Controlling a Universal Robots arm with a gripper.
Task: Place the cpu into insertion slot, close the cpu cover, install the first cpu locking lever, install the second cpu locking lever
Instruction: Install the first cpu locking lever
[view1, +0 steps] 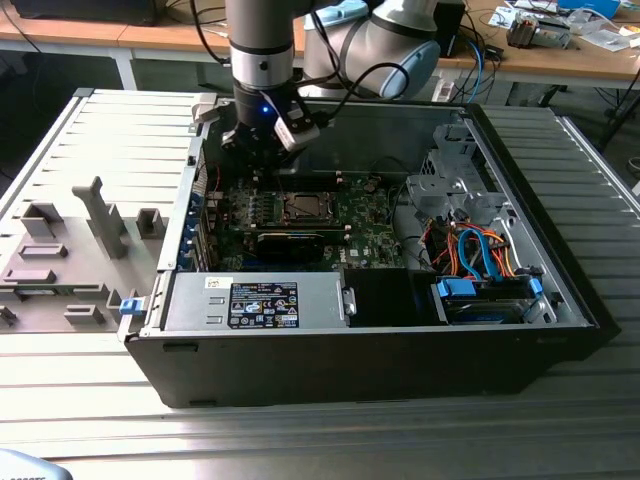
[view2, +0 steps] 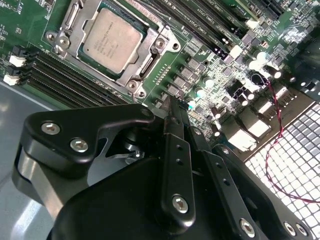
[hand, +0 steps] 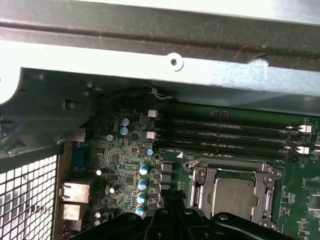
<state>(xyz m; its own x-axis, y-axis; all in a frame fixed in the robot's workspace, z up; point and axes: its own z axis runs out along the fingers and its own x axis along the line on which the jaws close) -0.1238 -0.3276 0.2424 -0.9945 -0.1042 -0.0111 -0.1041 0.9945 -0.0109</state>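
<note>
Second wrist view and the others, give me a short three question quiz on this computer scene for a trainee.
1. True or false: in the second wrist view, the cpu already sits in the insertion slot.
2. In the second wrist view, the gripper fingertips are: A) pressed together, B) spread wide, C) clamped on a cable.
3. Fill in: in the exterior view, the computer case lies on its side with its ____ panel off.

Key: 1 true. 2 A, the tips meet with nothing between them, over the green circuit board beside the socket. 3 side.
</note>
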